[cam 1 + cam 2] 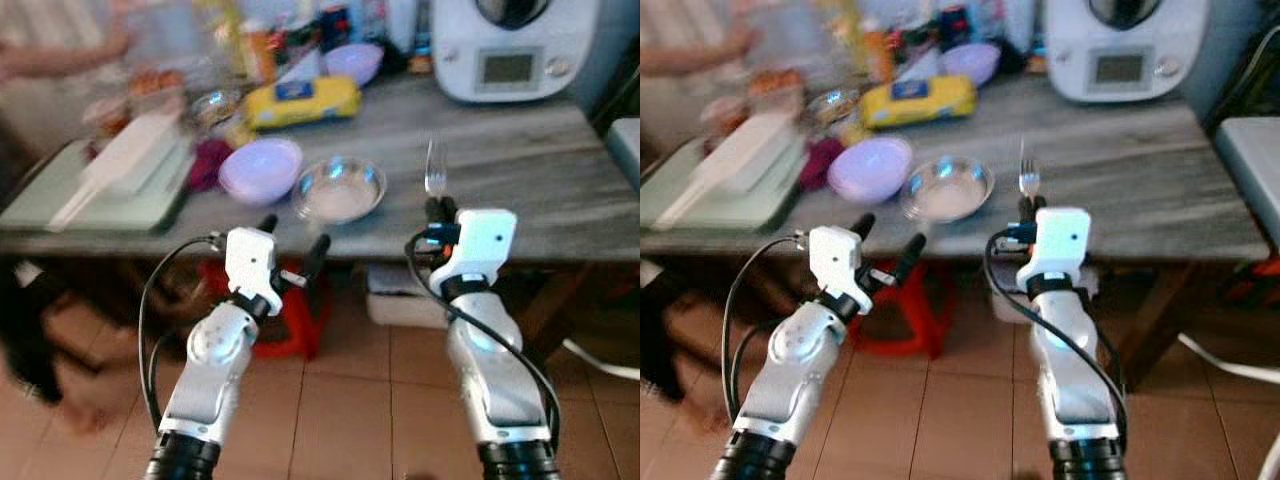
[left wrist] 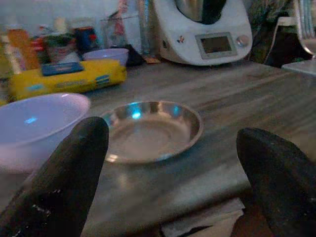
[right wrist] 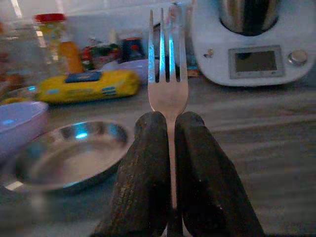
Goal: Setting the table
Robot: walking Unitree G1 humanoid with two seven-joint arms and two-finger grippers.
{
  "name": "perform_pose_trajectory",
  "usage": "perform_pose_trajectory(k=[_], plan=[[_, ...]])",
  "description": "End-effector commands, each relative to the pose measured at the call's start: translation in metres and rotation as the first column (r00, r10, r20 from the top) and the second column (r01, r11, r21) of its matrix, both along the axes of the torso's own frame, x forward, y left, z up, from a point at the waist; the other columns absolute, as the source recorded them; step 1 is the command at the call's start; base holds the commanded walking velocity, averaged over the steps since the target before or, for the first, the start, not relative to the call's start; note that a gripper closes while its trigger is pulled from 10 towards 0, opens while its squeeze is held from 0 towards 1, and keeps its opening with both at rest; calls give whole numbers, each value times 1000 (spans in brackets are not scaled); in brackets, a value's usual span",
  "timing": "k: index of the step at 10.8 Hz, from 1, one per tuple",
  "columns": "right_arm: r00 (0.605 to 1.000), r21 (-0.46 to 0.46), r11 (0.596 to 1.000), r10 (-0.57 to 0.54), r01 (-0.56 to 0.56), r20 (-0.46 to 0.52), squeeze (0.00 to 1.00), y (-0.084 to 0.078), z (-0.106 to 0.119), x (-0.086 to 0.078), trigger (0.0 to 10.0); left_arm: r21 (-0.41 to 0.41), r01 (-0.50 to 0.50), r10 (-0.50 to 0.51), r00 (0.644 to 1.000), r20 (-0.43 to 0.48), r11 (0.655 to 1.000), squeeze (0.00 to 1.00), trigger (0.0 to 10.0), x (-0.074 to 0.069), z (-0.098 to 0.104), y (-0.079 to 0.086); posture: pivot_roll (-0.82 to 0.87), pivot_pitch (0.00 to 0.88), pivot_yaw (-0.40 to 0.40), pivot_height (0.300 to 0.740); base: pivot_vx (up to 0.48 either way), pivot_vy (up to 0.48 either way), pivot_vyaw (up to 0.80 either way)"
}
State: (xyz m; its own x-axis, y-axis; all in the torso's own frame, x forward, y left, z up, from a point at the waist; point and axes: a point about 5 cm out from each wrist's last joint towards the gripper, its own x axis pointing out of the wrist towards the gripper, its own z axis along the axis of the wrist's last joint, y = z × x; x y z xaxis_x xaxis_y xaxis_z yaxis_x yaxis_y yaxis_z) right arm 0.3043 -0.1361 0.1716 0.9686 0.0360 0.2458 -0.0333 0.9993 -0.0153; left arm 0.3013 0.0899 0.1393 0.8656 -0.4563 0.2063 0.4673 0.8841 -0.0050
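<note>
Head views bright but soft, blur heaviest toward the far left of the table [image 1: 560,190]. Wrist views dim, bluish; blue-white glints on metal dish [image 2: 150,131] and fork [image 3: 168,74].

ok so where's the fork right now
The fork is about level, tines forward, clamped in the right gripper at the table's near edge, just right of the steel bowl and in front of the white kitchen machine.

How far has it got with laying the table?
Early on. A metal dish already sits on the table beside a lilac bowl. The right gripper holds a fork about level, not yet laid down. The left gripper is open at the table's edge. Placing the fork remains.
</note>
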Motion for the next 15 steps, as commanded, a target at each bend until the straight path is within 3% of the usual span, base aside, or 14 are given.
perform_pose_trajectory(k=[1, 4, 6, 13, 15], plan=[[1000, 4, 1000, 2, -2, 16, 0, -1, 4, 0, 10000, 9, 4, -4, 1000, 6, 1000, 0, 10000, 0, 1, -1, -147, 105, 137, 740, 330, 0, 0], [1000, 6, 1000, 2, -2, 14, 0, 1, 4, -1, 10000, 6, 9, -9, 1000, 5, 1000, 0, 10000, -2, -1, -1, -147, 106, 133, 740, 97, 0, 0], [1000, 6, 1000, -4, 4, 13, 0, 0, 4, -1, 10000, 67, 49, -52, 998, 47, 997, 0, 10000, -13, -2, -2, -145, 108, 130, 740, 0, 0, 0], [999, 9, 999, -47, 47, -5, 0, -13, 7, 3, 10000, 153, 137, -135, 991, -20, 979, 0, 10000, -29, -24, 22, -151, 121, 107, 740, 0, 0, -330], [999, 18, 999, -50, 50, -19, 0, -16, 6, 4, 10000, 124, 163, -160, 986, -34, 979, 0, 10000, -32, -26, 19, -147, 126, 108, 740, 0, 0, 0]])
